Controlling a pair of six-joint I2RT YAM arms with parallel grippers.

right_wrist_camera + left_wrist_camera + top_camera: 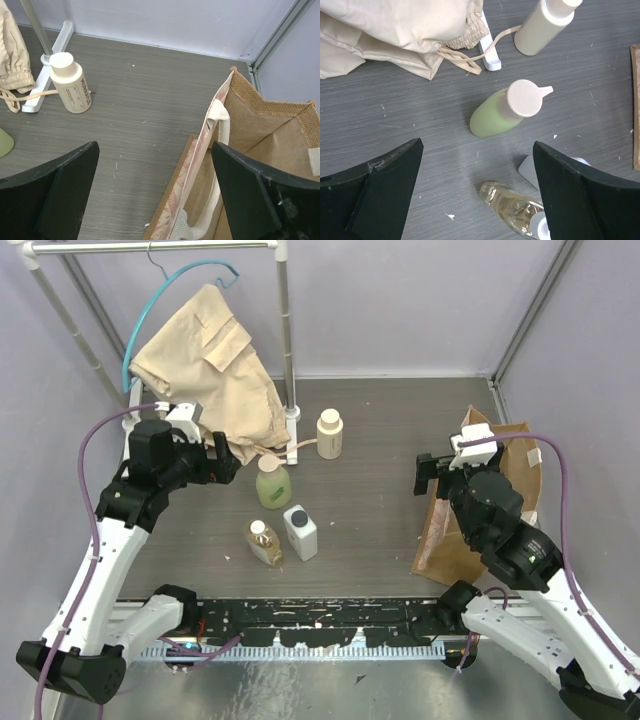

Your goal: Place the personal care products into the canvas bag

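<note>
Grey table (380, 440); only the right wrist sees inside the canvas bag (260, 120) (open-topped); left hand (476, 145), right hand (155, 145) spread.

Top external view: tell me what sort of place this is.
Probably a lab robot cell: bare grey walls enclose the table, two arms are bolted to a rail at its near edge, and props are laid out: a garment on a rack, small bottles, a canvas bag.
</note>
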